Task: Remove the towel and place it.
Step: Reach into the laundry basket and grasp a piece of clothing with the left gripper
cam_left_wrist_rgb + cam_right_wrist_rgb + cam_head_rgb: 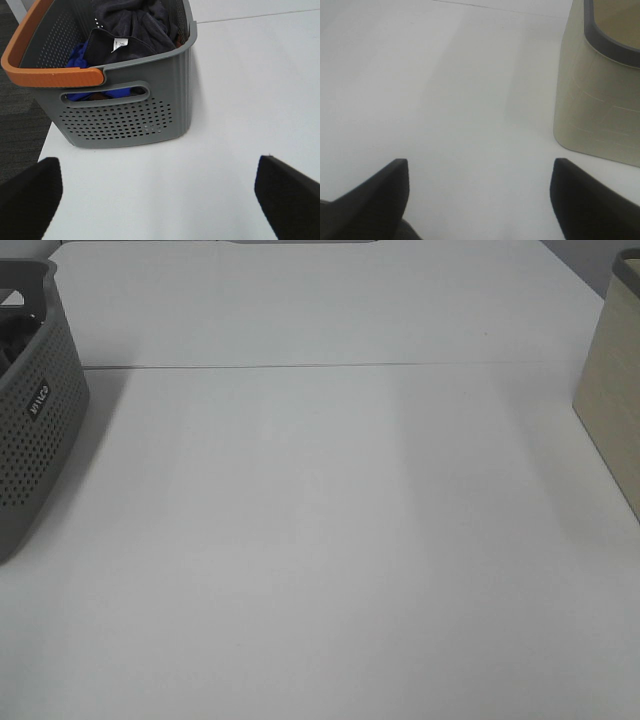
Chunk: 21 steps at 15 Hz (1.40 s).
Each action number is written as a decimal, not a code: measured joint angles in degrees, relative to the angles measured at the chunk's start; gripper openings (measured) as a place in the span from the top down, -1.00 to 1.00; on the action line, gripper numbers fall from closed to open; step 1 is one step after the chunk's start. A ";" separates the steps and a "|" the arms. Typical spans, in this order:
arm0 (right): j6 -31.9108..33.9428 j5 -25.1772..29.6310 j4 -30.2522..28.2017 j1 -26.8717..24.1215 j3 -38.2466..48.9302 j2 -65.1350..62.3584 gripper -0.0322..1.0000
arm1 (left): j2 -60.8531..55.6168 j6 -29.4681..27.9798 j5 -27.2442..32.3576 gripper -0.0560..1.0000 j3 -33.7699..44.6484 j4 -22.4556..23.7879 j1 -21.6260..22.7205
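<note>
From my station I see the towel (136,27) lying crumpled inside the grey perforated basket (125,117), a dark charcoal heap filling the far part of it, with a small white label (119,44) showing on a fold near the top. A blue cloth (78,56) sits beside and partly under it, against the basket's near wall, and shows again through the handle slot in that wall. An orange handle (47,75) runs along the basket's rim on the side closest to my left camera. The basket stands on the white bench (320,540) at its left edge, cut off by the frame in the high view, and dark floor (20,125) shows past that edge in the left wrist view. My left claw (157,165) hangs above the bench just short of the basket, spread wide, with both dark fingers (30,197) at the borders of its view and only bench surface between them. My right claw (480,162) is spread less wide over bare bench, gripping nothing, with a beige bin (597,105) with a grey rim standing near it. In the high view that bin is at the bench's right edge, well apart from the basket, and a thin seam (320,366) crosses the bench between them towards the far side. Neither arm shows in the high view.
</note>
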 joint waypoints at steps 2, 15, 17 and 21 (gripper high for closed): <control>0.00 0.00 0.00 0.00 0.00 0.00 -0.53 | 0.00 0.00 0.00 -0.98 0.00 0.00 0.00; 0.00 0.00 0.00 0.00 0.00 0.00 -0.53 | 0.00 -1.26 0.06 -0.98 0.06 -5.21 0.00; 0.00 0.00 0.00 0.00 0.00 0.00 -0.53 | 0.00 -1.26 0.06 -0.98 0.06 -5.21 0.00; 0.00 0.00 0.00 0.00 0.00 0.00 -0.53 | 0.00 -1.26 0.06 -0.98 0.06 -5.21 0.00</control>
